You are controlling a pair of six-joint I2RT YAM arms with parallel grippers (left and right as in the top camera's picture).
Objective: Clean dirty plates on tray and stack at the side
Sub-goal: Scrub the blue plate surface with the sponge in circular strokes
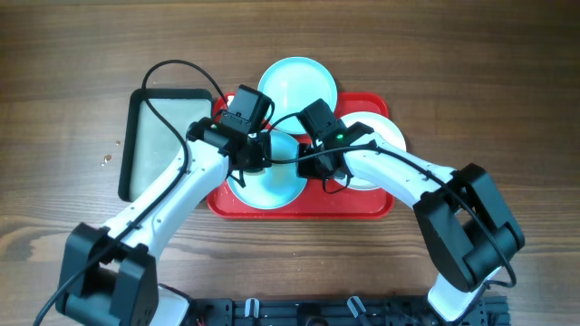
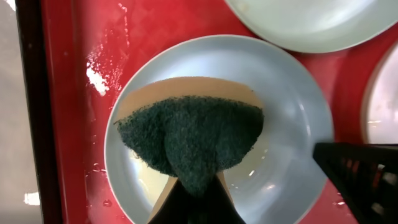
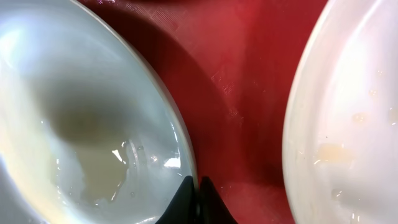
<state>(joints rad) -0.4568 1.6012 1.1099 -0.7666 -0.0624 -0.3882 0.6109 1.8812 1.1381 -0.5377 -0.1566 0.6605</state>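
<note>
Left end effector (image 2: 193,202) is clamped on the sponge (image 2: 189,134), which sits on the near turquoise plate (image 2: 286,93) in the front left part of the red tray (image 2: 68,93). Right end effector (image 3: 194,202) is closed at that plate's rim; whether it pinches the rim is unclear. Risk: the wet plate may skid under scrubbing and knock the white plate (image 3: 348,124) beside it.

The brown wood-grain worktop (image 1: 72,54) carried a large red tray (image 1: 299,211) near its middle and, just beside it on the overhead view's left, a smaller black-rimmed tray (image 1: 128,149) with a pale inside.
</note>
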